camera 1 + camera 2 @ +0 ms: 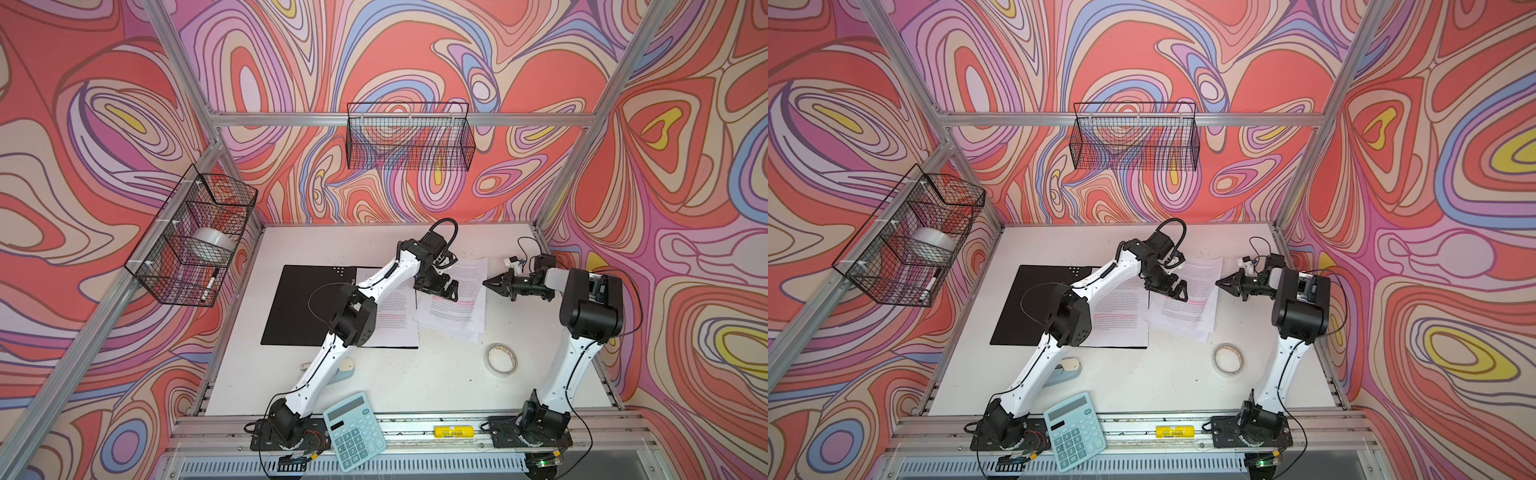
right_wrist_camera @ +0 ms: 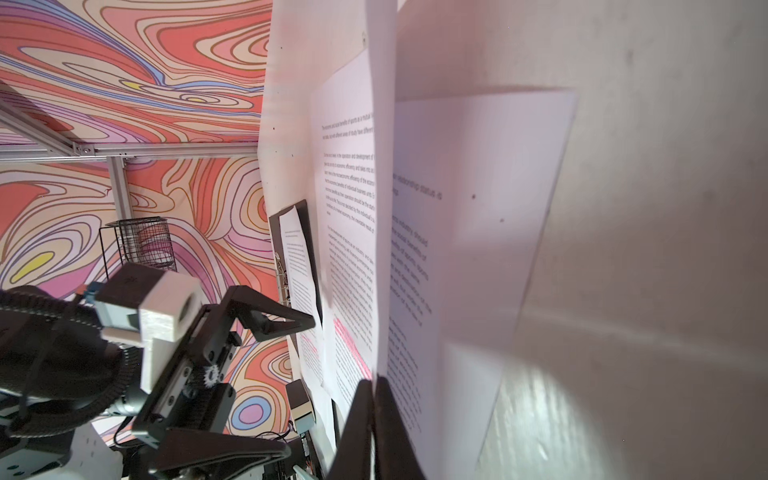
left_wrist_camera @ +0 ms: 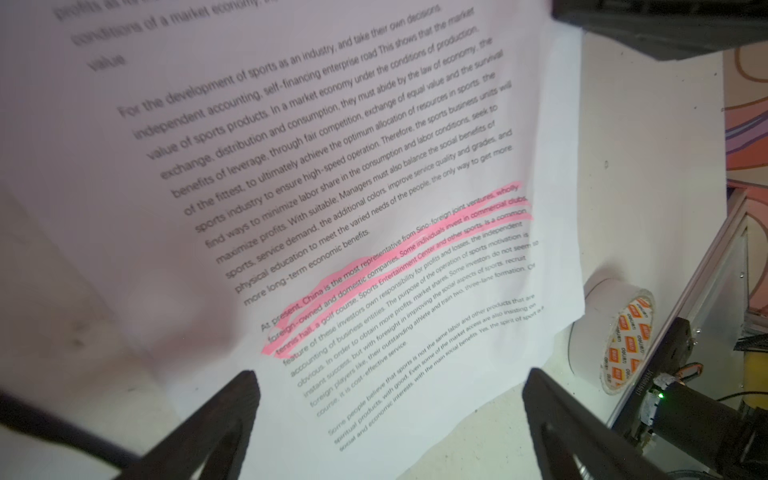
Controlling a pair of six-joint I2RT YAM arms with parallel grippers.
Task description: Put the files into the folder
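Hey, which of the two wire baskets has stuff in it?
The basket on the left wall: it holds a roll of tape and a marker. The long basket on the back rail shows nothing inside.

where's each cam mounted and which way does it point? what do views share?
Top views: high over the front edge, looking down and back across the table; both arms whole, folder, files.
Left wrist: on the left arm, looking down past the open left gripper onto the files' pink-highlighted text; tape roll beside.
Right wrist: on the right arm, looking along the right gripper, shut on the files' edge; left gripper shows too.
Shared: files in every view.
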